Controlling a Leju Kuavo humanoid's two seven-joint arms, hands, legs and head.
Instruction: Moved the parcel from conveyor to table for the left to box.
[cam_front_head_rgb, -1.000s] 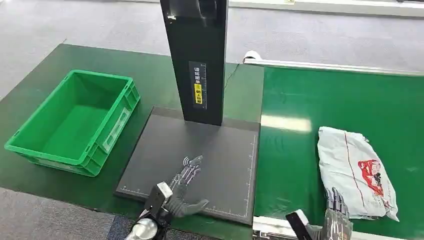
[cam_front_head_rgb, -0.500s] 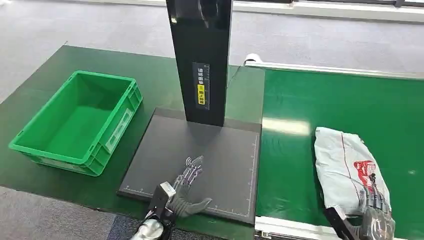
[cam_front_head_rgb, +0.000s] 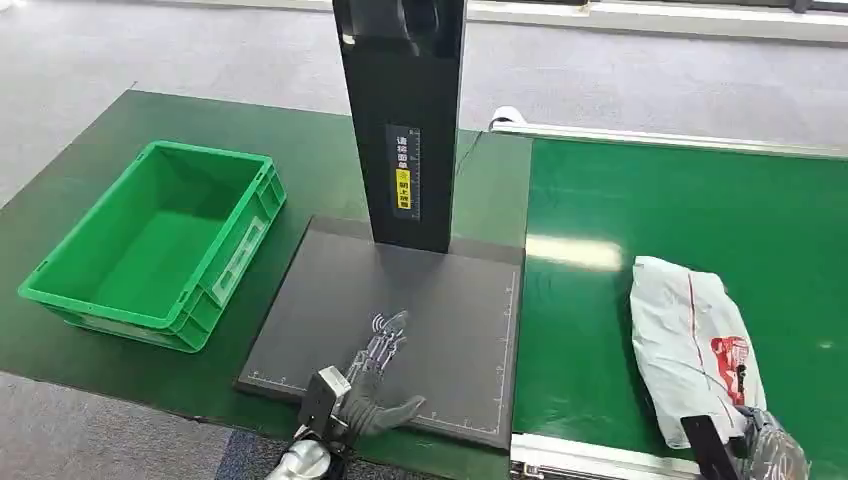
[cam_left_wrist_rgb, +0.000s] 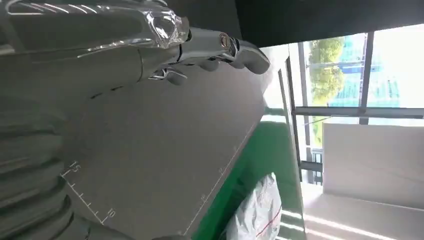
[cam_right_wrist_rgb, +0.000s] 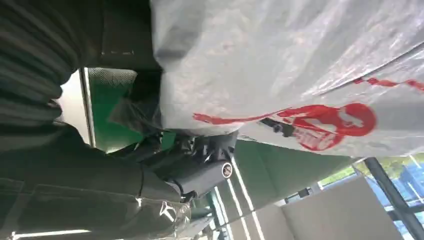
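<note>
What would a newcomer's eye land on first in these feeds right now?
Probably the grey parcel with its red print, lying on the green conveyor with the right hand at its near end. Next comes the tall black post rising from the dark mat, where the left hand lies with fingers spread. An empty green crate sits further left.

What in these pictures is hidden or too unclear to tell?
- Right hand: head view, cut off by the bottom edge; its fingers sit at the parcel, grip unclear.
- Right wrist view: the parcel covers most of the fingers.
- Column label: head view, print too small.
- Green crate: near wall hides part of its floor.
</note>
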